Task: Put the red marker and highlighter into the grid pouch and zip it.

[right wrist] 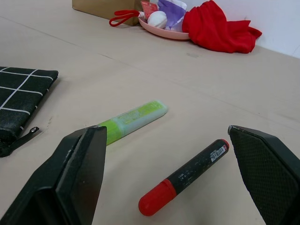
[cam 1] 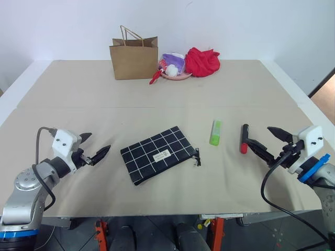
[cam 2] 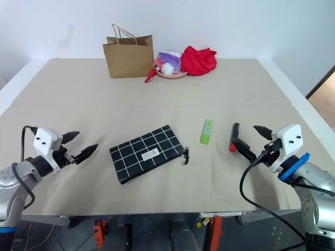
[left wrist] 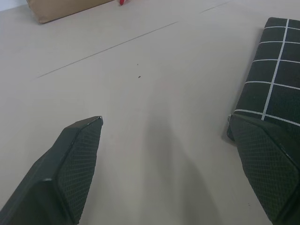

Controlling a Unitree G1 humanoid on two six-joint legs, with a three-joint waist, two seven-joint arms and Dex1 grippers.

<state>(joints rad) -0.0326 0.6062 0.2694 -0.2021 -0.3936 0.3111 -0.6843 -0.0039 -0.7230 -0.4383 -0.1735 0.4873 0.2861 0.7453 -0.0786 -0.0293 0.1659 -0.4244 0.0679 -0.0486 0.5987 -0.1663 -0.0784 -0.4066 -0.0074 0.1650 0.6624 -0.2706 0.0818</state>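
Hovering level over the beige bench (cam 1: 157,94), left gripper (cam 1: 96,149) at eight o'clock and right gripper (cam 1: 267,140) at four o'clock, fingers wide open, empty.

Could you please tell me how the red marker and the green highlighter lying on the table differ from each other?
The slim black-barrelled marker with a red cap is longer and thinner than the chunky light-green highlighter with a brighter green cap. The marker is dark with a printed label on its barrel; the highlighter is pale and translucent-looking. The marker lies farther from the black grid-patterned fabric pouch, the highlighter between them. Both lie flat on the beige table, capped and apart from each other.
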